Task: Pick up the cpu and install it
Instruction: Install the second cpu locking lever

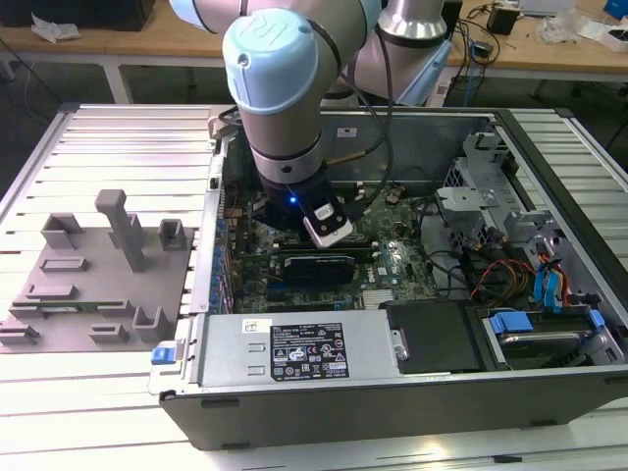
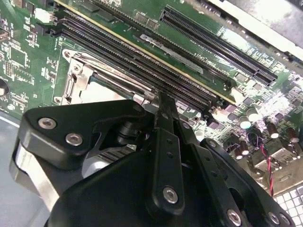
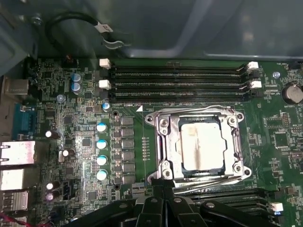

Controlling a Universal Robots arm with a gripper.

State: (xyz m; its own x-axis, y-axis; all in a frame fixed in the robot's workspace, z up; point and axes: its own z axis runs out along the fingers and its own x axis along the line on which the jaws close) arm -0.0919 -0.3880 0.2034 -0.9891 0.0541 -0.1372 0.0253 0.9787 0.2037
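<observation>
From my remote seat I see the black two-fingered gripper [image 3: 163, 187] hanging low inside the open dark-grey computer case [image 1: 392, 412], just beside the silvery metal socket frame [image 3: 161, 137] on the green motherboard [image 3: 85, 142]. In both wrist views its jaws look drawn together with nothing between them. The small flat square cpu with its silvery-white metal top [image 3: 201, 145] lies seated inside that frame, with smudges on its lid, and sits apart from the fingertips. Long black memory slots [image 3: 177, 78] run alongside the socket. In the exterior view, the grey fixture plate with upright blocks [image 1: 93, 280] rests on the slatted metal table [image 1: 118, 128] to the exterior view's left of the case.
</observation>
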